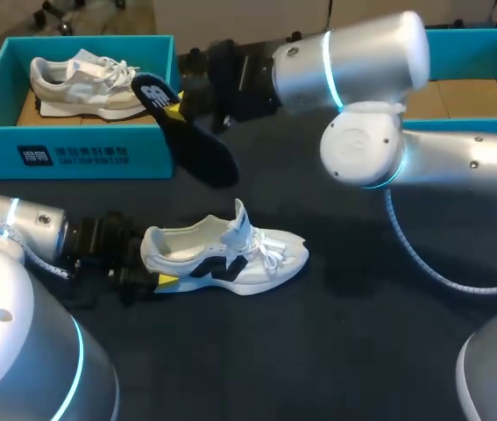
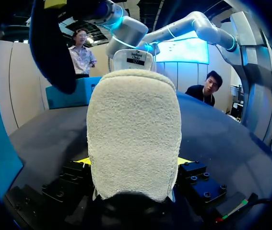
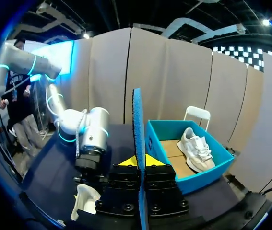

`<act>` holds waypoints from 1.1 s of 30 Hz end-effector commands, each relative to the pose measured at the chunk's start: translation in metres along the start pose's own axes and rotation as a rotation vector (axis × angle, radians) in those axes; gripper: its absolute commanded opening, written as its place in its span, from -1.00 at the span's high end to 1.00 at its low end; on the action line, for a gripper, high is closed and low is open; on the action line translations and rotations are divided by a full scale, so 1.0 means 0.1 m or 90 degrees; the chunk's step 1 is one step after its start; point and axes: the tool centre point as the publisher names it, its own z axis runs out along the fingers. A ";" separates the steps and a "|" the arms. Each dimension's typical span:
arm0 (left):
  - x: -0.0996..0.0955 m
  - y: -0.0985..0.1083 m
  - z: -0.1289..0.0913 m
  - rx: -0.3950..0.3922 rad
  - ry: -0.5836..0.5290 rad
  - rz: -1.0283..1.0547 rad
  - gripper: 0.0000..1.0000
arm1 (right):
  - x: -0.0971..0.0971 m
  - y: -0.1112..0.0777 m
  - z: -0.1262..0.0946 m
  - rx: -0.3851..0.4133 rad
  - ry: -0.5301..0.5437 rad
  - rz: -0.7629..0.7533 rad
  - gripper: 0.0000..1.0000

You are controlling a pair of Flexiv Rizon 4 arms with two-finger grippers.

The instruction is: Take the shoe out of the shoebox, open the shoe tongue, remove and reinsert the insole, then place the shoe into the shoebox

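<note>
Two grips: left fingers (image 2: pixel 183 161) clamp the shoe (image 2: pixel 133 129), right fingers (image 3: pixel 126 161) pinch the insole (image 3: pixel 137 129), edge-on in the wrist view.

White shoe (image 1: pixel 226 252) upright, dark insole (image 1: pixel 204 153) aloft

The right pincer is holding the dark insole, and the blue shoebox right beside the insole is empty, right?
Not quite. The right pincer does hold the dark insole, but the blue shoebox right beside it is not empty: a pale shoe lies inside, as the head view shows.
</note>
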 end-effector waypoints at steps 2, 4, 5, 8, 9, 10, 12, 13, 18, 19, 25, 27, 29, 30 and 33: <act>0.00 0.00 0.00 -0.001 -0.001 0.000 1.00 | 0.00 0.07 -0.51 0.003 0.065 0.027 1.00; 0.00 0.00 0.00 -0.001 -0.001 0.000 1.00 | 0.01 0.12 -0.60 -0.011 0.074 0.044 1.00; 0.00 0.00 0.00 -0.001 -0.001 0.000 1.00 | 0.02 0.16 -0.66 -0.022 0.080 0.055 1.00; 0.00 0.00 0.00 -0.001 -0.001 0.000 1.00 | 0.05 0.25 -0.78 -0.039 0.101 0.091 1.00; 0.00 0.00 0.00 -0.001 -0.001 0.000 1.00 | 0.06 0.27 -0.81 -0.038 0.108 0.095 1.00; 0.00 0.00 0.00 -0.001 -0.001 0.000 1.00 | 0.07 0.31 -0.85 -0.045 0.111 0.107 1.00; 0.00 0.00 0.00 -0.001 -0.001 0.000 1.00 | 0.10 0.37 -0.94 -0.058 0.125 0.133 1.00; 0.00 0.00 0.00 -0.001 -0.001 0.000 1.00 | 0.13 0.40 -1.00 -0.054 0.141 0.148 1.00; 0.00 0.00 0.00 -0.001 -0.001 0.000 1.00 | 0.20 0.53 -1.21 -0.068 0.158 0.192 1.00; 0.00 0.00 0.00 -0.001 -0.001 0.000 1.00 | 0.23 0.57 -1.27 -0.085 0.160 0.206 1.00; 0.00 0.00 0.00 -0.001 -0.001 0.000 1.00 | 0.40 0.75 -1.53 -0.128 0.185 0.257 1.00; 0.00 0.00 0.00 -0.001 -0.001 0.000 1.00 | 0.48 0.80 -1.64 -0.138 0.192 0.272 1.00; 0.00 0.00 0.00 -0.001 -0.001 0.000 1.00 | 0.55 0.86 -1.72 -0.149 0.190 0.278 1.00; 0.00 0.00 0.00 -0.001 -0.001 0.000 1.00 | 0.59 0.88 -1.75 -0.149 0.191 0.283 1.00; 0.00 0.00 0.00 -0.001 -0.001 0.000 1.00 | 0.73 0.92 -1.80 -0.148 0.191 0.305 1.00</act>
